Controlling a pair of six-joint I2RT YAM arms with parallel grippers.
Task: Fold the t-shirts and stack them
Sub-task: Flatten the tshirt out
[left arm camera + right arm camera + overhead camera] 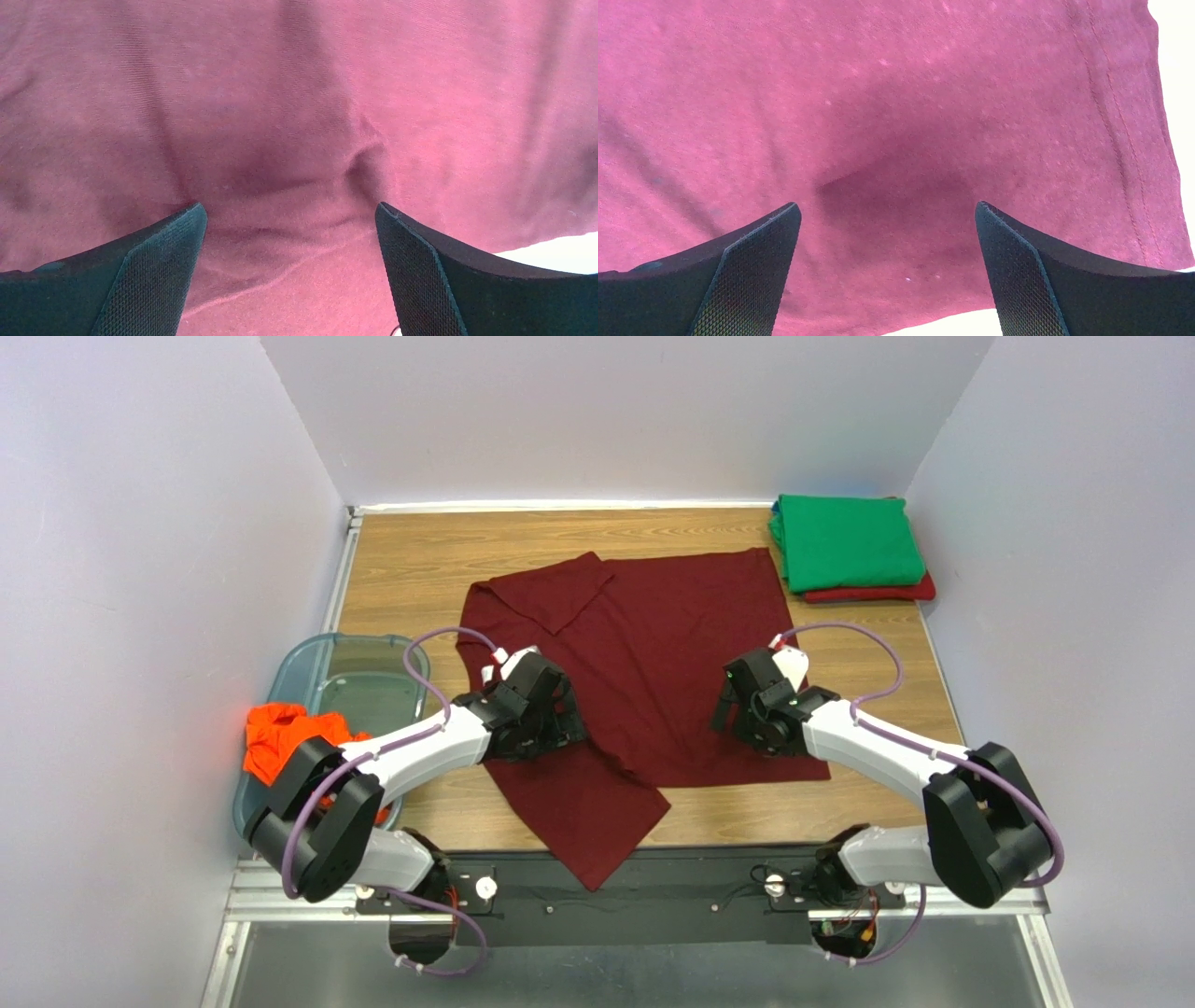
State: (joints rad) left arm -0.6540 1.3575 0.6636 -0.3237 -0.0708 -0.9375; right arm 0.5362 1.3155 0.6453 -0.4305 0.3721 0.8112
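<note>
Maroon shirt (659, 637) lies under my left end effector (289, 207) and right end effector (887, 206), both wide open, empty; a shallow pinch could slip, skewing the fold.

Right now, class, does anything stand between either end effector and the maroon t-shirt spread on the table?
Nothing visible does. The left end effector and right end effector are open right over the maroon t-shirt, and each wrist view shows only its cloth ahead.
</note>
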